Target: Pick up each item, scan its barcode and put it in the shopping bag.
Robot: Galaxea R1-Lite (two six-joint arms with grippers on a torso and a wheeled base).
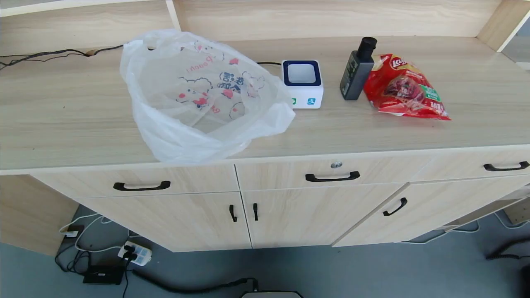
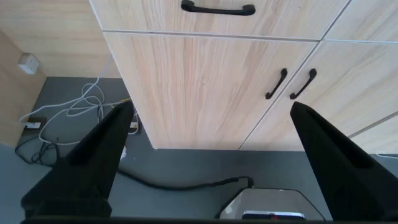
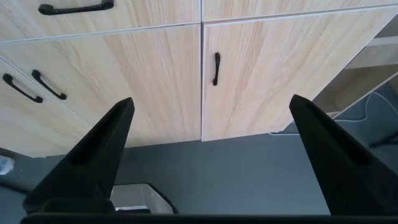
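A translucent white shopping bag (image 1: 198,97) with cartoon prints stands open on the left of the wooden counter (image 1: 74,120). A white scanner (image 1: 302,84) with a blue-rimmed window sits just to its right. Farther right a dark bottle (image 1: 357,70) with a black cap stands upright, touching a red chip bag (image 1: 405,87) that lies flat. My left gripper (image 2: 211,140) hangs open below the counter, facing the cabinet doors. My right gripper (image 3: 208,137) is likewise open in front of the cabinet doors, nothing between its fingers.
Drawers and doors with black handles (image 1: 332,177) run under the counter. Cables and a power strip (image 1: 136,253) lie on the grey floor at the left. A black cable (image 1: 49,54) trails along the counter's back left, near the rear wooden wall.
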